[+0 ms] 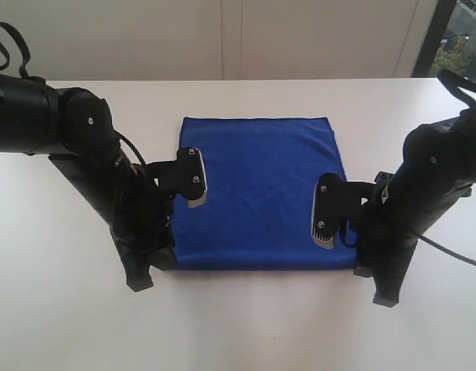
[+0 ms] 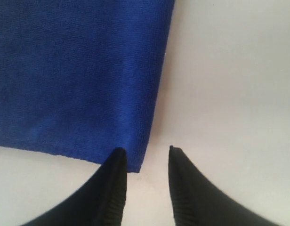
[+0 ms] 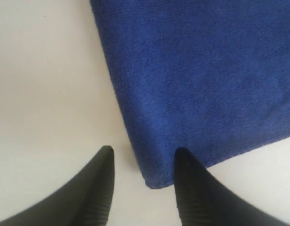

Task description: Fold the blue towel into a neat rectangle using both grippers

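The blue towel (image 1: 257,185) lies flat on the white table as a nearly square shape, its surface smooth. My left gripper (image 1: 143,274) stands over the towel's near left corner. In the left wrist view the left gripper (image 2: 146,149) is open, with the corner of the towel (image 2: 79,70) lying between its fingers. My right gripper (image 1: 382,290) stands over the near right corner. The right wrist view shows the right gripper (image 3: 144,149) open, one finger over the towel (image 3: 197,70) and the other over bare table. Neither holds the cloth.
The white table (image 1: 246,332) spreads wide on all sides of the towel. A pale wall (image 1: 238,39) runs along its far edge, with a window (image 1: 458,39) at the far right.
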Robot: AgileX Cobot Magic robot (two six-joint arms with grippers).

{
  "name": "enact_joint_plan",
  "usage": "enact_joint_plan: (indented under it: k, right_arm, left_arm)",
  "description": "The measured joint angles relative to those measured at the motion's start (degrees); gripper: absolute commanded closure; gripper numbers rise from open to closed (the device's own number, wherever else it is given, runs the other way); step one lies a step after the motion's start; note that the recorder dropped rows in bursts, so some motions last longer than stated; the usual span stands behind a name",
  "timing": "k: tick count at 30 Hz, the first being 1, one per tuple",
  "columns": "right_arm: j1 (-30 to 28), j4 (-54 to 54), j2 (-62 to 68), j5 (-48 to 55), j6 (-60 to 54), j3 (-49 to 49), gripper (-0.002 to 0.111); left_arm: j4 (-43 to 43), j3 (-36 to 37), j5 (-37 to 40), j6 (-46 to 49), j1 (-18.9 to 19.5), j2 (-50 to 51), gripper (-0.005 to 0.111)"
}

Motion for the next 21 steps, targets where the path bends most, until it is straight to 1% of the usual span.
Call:
enact_joint_plan:
  k: [3,11,21]
  right_arm:
    - [0.0,-0.9,0.6,-0.5,0.0,0.0,0.069]
    - [0.0,-2.1,2.4,-1.7,0.0,0.0,0.069]
    - [0.0,-2.6,2.4,-2.0,0.0,0.0,0.069]
  left_arm:
    - [-1.9,0.0,0.0,2.9,0.0,0.0,0.070]
    - [-2.3,0.0,0.0,6.2,0.0,0.4,0.070]
    - [-2.5,0.0,-2.1,8.2,0.0,6.2,0.070]
